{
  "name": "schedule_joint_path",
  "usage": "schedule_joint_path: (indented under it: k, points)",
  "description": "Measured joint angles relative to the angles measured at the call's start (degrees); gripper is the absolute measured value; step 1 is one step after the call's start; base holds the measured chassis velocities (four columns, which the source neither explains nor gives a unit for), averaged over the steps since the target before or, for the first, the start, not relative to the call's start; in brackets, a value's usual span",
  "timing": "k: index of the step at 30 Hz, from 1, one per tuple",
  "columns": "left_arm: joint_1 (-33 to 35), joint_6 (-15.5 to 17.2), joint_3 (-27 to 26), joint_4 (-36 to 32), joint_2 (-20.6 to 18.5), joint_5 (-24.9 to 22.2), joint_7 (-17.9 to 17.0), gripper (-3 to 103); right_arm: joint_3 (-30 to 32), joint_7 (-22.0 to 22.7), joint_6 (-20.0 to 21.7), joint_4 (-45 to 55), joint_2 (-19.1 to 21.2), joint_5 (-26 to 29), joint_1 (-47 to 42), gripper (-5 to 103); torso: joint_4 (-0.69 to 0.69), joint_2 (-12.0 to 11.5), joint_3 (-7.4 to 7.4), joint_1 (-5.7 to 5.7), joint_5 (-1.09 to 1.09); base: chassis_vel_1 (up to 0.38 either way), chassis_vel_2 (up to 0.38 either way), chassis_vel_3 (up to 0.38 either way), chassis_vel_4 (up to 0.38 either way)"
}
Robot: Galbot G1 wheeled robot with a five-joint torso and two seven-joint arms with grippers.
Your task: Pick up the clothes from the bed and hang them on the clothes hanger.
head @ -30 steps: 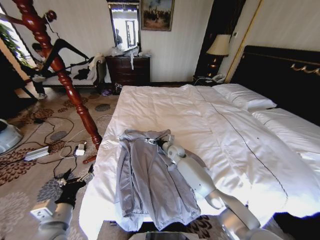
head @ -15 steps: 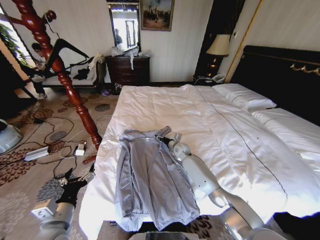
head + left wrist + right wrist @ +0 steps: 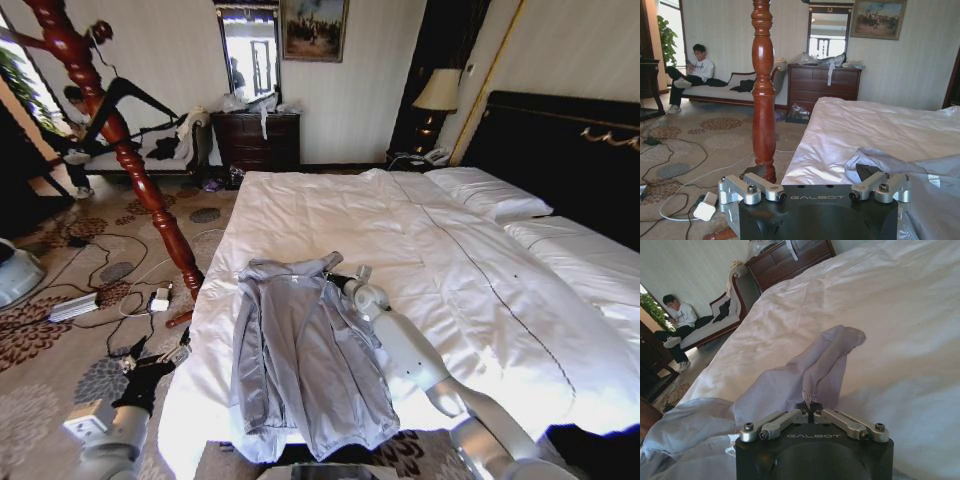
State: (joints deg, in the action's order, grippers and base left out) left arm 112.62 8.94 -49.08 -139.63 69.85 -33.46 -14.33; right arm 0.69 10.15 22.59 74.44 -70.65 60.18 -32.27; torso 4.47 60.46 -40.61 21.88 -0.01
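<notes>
while the grey jacket [image 3: 305, 355] lies flat near the foot of the bed [image 3: 470, 290], the right gripper [image 3: 340, 281] pinches its raised hood; the left gripper [image 3: 140, 385] hangs open beside the bed

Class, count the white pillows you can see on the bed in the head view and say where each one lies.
2: one pillow nearest the lamp, a second pillow beside it, both against the black headboard of the bed. More may be hidden.

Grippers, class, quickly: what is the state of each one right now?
Left gripper: open, holding nothing, low beside the bed.
Right gripper: shut on the jacket near its hood.
</notes>
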Motion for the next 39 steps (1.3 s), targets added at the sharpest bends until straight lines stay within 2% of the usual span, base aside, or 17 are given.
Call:
schedule_joint_path:
  k: [5, 10, 13, 15, 16, 18, 21, 23, 24, 26, 27, 31, 32, 33, 35, 36, 39]
  points:
    - [-0.11, 0.33, -0.45, -0.52, -1.55, -0.27, -0.32, 100, 0.17, 0.3, 0.29, 0.69, 1.31, 0.53, 0.32, 0, -0.02, 0.0, 0.0, 0.0, 0.01, 0.0, 0.0, 0.0, 0.0]
    - [2.11, 2.14, -2.39, -3.15, -6.49, -2.2, -1.04, 100, -2.38, -0.85, -0.01, 3.39, 8.02, -6.41, 0.42, 0, 0.02, 0.0, 0.0, 0.0, 0.02, 0.0, 0.0, 0.0, 0.0]
    - [1.71, 2.51, -3.27, -3.46, -8.02, -3.47, -1.62, 100, -2.62, -0.86, -0.1, 4.18, 9.33, -6.9, 0.41, 0, 0.01, 0.0, 0.0, 0.0, 0.01, 0.0, 0.0, 0.0, 0.0]
    - [-0.18, 3.64, -5.11, -3.67, -10.48, -7.53, -3.48, 100, -2.5, -0.48, -0.26, 5.13, 10.23, -6.67, 0.41, 0, 0.0, 0.0, 0.0, 0.0, 0.0, 0.0, 0.0, 0.0, 0.0]
    - [-0.18, 3.64, -5.11, -3.67, -10.48, -7.53, -3.48, 100, -2.5, -0.48, -0.26, 5.13, 10.23, -6.67, 0.41, 0, 0.0, 0.0, 0.0, 0.0, 0.0, 0.0, 0.0, 0.0, 0.0]
    - [-1.29, 4.72, -6.83, -3.7, -12.21, -11.16, -4.71, 100, -2.29, -0.09, -0.37, 5.57, 10.53, -6.31, 0.42, 0, 0.0, 0.0, 0.0, 0.0, 0.0, 0.0, 0.0, 0.0, 0.0]
    - [-2.23, 6.62, -11.26, -3.72, -16.52, -18.69, -6.51, 100, -2.38, 0.35, -0.55, 6.55, 11.31, -6.04, 0.57, 0, -0.01, 0.0, 0.0, 0.0, 0.0, 0.0, 0.0, 0.0, 0.0]
    - [-2.28, 6.88, -12.06, -3.72, -17.55, -20.05, -6.83, 100, -2.48, 0.47, -0.55, 6.85, 11.46, -5.94, 0.62, 0, -0.01, 0.0, 0.0, 0.0, 0.0, 0.0, 0.0, 0.0, 0.0]
    - [-2.43, 7.19, -12.91, -3.72, -18.81, -21.79, -7.27, 100, -2.6, 0.62, -0.55, 7.15, 11.57, -5.86, 0.65, 0, -0.02, 0.0, 0.0, 0.0, 0.0, 0.0, 0.0, 0.0, 0.0]
    - [-4.36, 8.59, -15.16, -3.73, -23.74, -28.03, -9.17, 100, -3.27, 1.19, -0.52, 8.11, 11.91, -5.63, 0.6, 0, -0.02, 0.0, 0.0, 0.0, -0.01, 0.0, 0.0, 0.0, 0.0]
    - [-4.36, 8.59, -15.16, -3.73, -23.74, -28.03, -9.17, 100, -3.27, 1.19, -0.52, 8.11, 11.91, -5.63, 0.6, 0, -0.02, 0.0, 0.0, 0.0, -0.01, 0.0, 0.0, 0.0, 0.0]
    - [-12.2, 11.61, -15.73, -3.74, -31.61, -36.64, -13.75, 100, -3.82, 2.22, -0.42, 9.37, 12.17, -5.04, 0.2, 0, 0.01, 0.0, 0.0, 0.0, -0.01, 0.0, 0.0, 0.0, 0.0]
    - [-12.2, 11.61, -15.73, -3.74, -31.61, -36.64, -13.75, 100, -3.82, 2.22, -0.42, 9.37, 12.17, -5.04, 0.2, 0, 0.01, 0.0, 0.0, 0.0, -0.01, 0.0, 0.0, 0.0, 0.0]
    - [-14.53, 12.47, -15.3, -3.66, -33.43, -38.34, -14.68, 100, -3.83, 2.54, -0.42, 9.57, 12.16, -4.81, 0.13, 0, 0.02, 0.0, 0.0, 0.0, 0.0, 0.0, 0.0, 0.0, 0.0]
    - [-21.7, 13.22, -12.89, -0.92, -38.44, -41.67, -15.72, 100, -3.85, 3.12, -0.42, 9.72, 12.1, -4.56, 0.08, 0, 0.01, 0.0, 0.0, 0.0, 0.0, 0.0, 0.0, 0.0, 0.0]
    - [-21.7, 13.22, -12.89, -0.92, -38.44, -41.67, -15.72, 100, -3.85, 3.12, -0.42, 9.72, 12.1, -4.56, 0.08, 0, 0.01, 0.0, 0.0, 0.0, 0.0, 0.0, 0.0, 0.0, 0.0]
    - [-33.22, 13.3, -8.01, 6.11, -46.39, -45.41, -15.65, 100, -3.42, 3.52, -0.45, 9.72, 12.14, -4.42, 0.05, 0, 0.0, 0.0, -0.01, 0.0, 0.0, 0.0, 0.0, 0.0, 0.0]
